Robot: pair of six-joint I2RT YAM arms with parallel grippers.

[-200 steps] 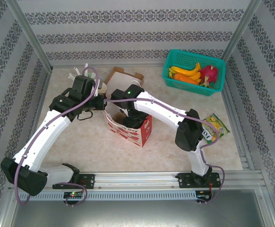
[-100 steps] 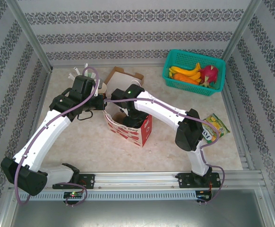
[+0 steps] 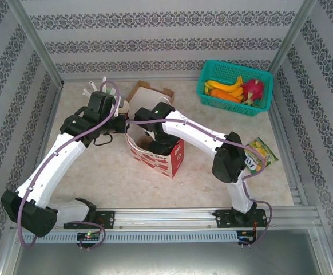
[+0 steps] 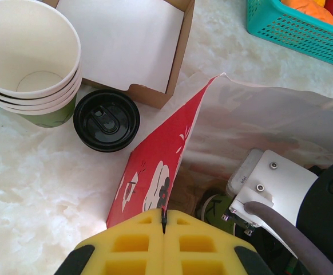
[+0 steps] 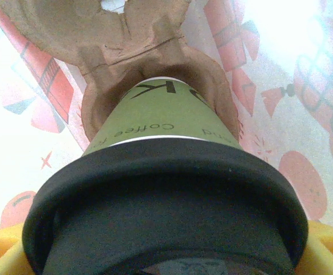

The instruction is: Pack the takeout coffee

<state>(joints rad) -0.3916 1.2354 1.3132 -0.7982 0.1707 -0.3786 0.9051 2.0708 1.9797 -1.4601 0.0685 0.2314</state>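
Pinching the bag (image 4: 155, 166), left fingers (image 4: 126, 246); green cup (image 5: 166, 114) sits in carrier (image 5: 86, 28).

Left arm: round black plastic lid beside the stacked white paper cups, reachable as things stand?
Probably not yet. The left gripper is shut on the rim of the red-and-white paper bag. The round black plastic lid lies uncovered on the table beyond, so letting go should free the way.

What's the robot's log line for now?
left gripper: shut on red paper bag rim | right gripper: holds green coffee cup | cup: in pulp carrier, inside bag
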